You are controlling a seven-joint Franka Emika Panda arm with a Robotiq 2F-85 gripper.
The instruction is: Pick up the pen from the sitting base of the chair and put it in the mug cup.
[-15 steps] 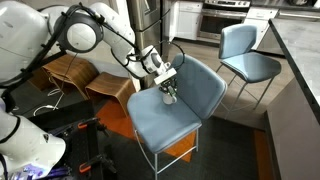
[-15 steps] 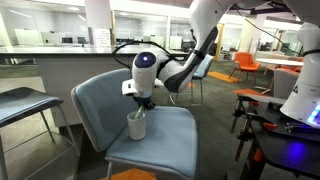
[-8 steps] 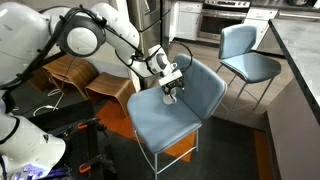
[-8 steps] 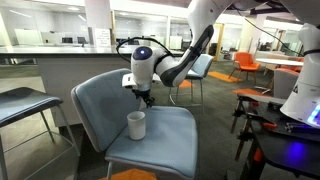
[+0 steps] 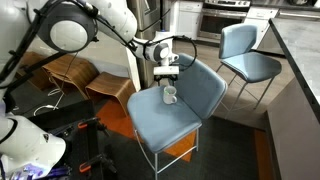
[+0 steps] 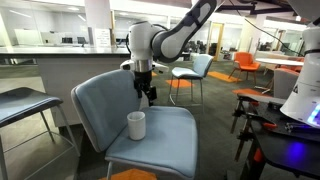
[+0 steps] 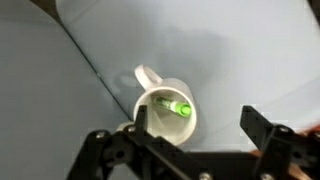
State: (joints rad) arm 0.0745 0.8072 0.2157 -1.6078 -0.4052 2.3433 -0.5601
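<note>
Glass partitions (image 6: 50, 25) back the scene, and up front stands the blue-grey chair (image 6: 165, 145), its seat bearing the white mug cup (image 6: 136, 125). Above the mug hangs the gripper (image 6: 147, 96), clear of the rim, its jaws spread wide and holding nothing. The wrist view shows the green pen (image 7: 177, 107) inside the mug cup, leaning against its wall, below the gripper and nearer one finger than the other. By my judgement the placing looks done, and only a straight lift away remains.
</note>
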